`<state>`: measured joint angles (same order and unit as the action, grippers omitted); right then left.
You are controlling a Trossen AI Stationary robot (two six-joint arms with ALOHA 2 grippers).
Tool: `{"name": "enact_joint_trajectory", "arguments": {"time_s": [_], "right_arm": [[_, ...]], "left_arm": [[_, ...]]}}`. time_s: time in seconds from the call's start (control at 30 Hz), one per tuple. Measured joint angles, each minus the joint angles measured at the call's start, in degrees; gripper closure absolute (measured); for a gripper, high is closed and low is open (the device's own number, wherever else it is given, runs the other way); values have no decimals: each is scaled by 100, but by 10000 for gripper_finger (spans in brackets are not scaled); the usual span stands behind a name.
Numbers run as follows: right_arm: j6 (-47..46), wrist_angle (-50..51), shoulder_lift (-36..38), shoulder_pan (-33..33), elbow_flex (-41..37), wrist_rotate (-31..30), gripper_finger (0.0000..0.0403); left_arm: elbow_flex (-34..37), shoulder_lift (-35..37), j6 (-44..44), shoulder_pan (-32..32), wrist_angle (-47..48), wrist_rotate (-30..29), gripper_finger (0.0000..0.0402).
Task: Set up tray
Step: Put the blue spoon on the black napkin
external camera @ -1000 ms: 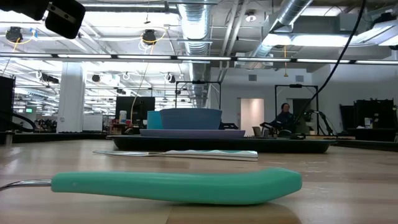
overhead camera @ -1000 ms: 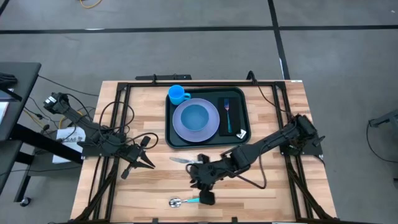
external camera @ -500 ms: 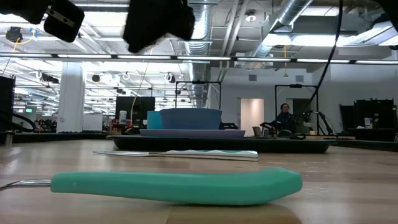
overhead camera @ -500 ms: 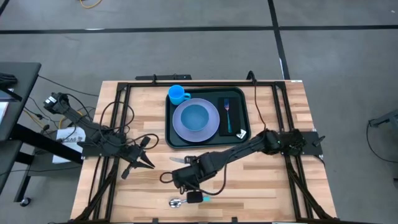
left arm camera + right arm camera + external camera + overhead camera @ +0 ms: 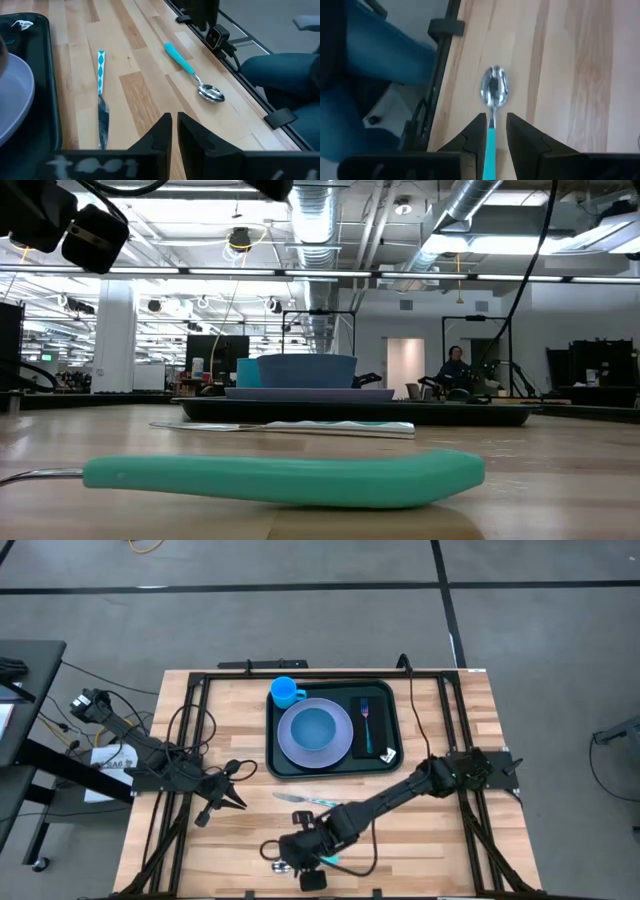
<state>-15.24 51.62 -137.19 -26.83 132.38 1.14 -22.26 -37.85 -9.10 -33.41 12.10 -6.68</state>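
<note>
The dark green tray (image 5: 278, 758) stands at the table's far middle. It holds a lavender plate with a blue bowl (image 5: 315, 730), a blue cup (image 5: 285, 692), and a fork (image 5: 366, 723) on a black napkin. A knife (image 5: 305, 800) lies on the wood just in front of the tray. A teal-handled spoon (image 5: 493, 92) lies near the front edge. My right gripper (image 5: 493, 131) is open above the spoon, one finger on either side of its handle (image 5: 280, 478), touching nothing. My left gripper (image 5: 240, 804) is shut and empty over the table's left part.
Black frame rails (image 5: 190, 730) run along the table's left, right and far sides. Bare wood (image 5: 430, 840) lies right of the spoon. The knife (image 5: 101, 95) lies between the tray and the spoon (image 5: 192, 70). A person (image 5: 457, 365) is far off in the room.
My right gripper has gone toward the table's left and near edges and now hangs over the spoon. The spoon and the knife lie where they were.
</note>
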Motion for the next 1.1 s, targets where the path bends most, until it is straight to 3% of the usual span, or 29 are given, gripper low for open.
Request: {"name": "enact_joint_trajectory", "arguments": {"time_s": [0.4,0.57,0.9,1.1], "right_arm": [[-783,-291,-182,-365,2,-1031,336],[-1301,-420,-456,-365,-7,-921,324],[-1325,-610,-561,-391,-4,-1096,262],[-1315,-323,-562,-385,-4,-1182,259]], "left_arm": [[0,0,0,2,-1,2,387],[0,0,-32,0,-13,20,387],[0,0,-50,1,-134,22,387],[0,0,-52,2,-136,22,387]]}}
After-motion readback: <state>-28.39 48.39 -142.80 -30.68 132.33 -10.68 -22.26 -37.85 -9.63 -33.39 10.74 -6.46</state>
